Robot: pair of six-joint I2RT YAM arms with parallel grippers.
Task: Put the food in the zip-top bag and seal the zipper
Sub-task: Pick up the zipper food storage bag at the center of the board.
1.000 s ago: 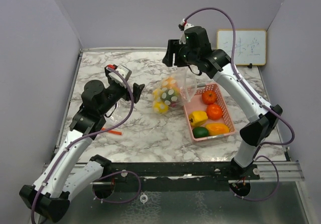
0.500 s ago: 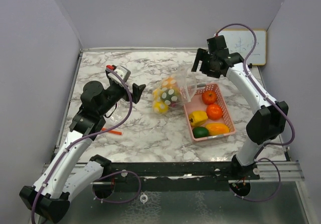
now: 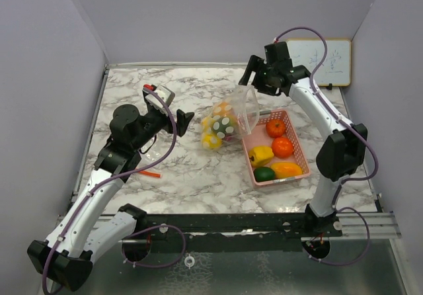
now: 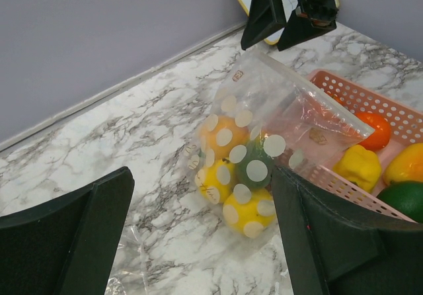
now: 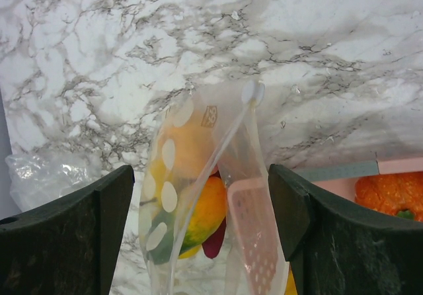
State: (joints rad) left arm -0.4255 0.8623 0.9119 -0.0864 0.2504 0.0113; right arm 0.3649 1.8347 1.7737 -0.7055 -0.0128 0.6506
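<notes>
Clear plastic with white dots: zip-top bag (image 3: 230,118), centre of the marble table (image 3: 178,90), mouth standing open and unsealed, its right side against the left rim of the pink basket (image 3: 249,159).

Food, lot one (image 3: 217,128): orange, yellow and green pieces already inside the bag. Lot two (image 3: 282,147): five pieces in the basket, red, orange, yellow, green and yellow-orange.

Right gripper (image 3: 254,83): just beyond the bag's mouth, fingers spread wide, holding nothing. Left gripper (image 3: 182,122): left of the bag, also wide and empty.

Handling, as a judgement: the filling looks unfinished. One arm should pinch the upper lip to hold the mouth open while the other lifts each piece from the basket and lowers it well inside. Press the zipper only when the lips lie flat.

Markings: small square prints near the bag's lip are too small to read. The whiteboard (image 3: 318,62), far right, bears faint illegible scribbles.
</notes>
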